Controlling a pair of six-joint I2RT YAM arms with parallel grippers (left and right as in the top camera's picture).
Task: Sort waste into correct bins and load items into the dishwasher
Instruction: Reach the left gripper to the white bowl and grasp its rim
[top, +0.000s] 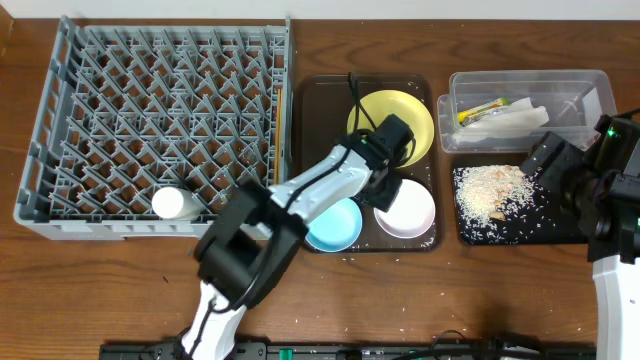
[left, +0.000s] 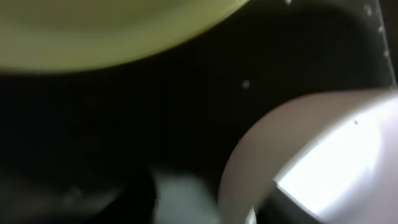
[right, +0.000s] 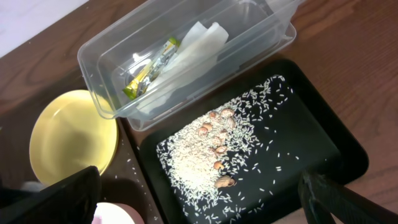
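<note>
My left gripper reaches over the brown tray to the upper-left rim of the white bowl. The left wrist view is blurred: the bowl's rim lies between the fingers, and the yellow plate is beyond. The blue bowl sits beside the white one. A white cup lies in the grey dish rack, with chopsticks at its right edge. My right gripper is open and empty above the black tray of rice crumbs. The clear tub holds the napkin and wrapper.
The dark brown serving tray carries the plate and both bowls between the rack and the bins. A few rice grains lie scattered on the wooden table near the front. The clear tub stands behind the black tray at the right.
</note>
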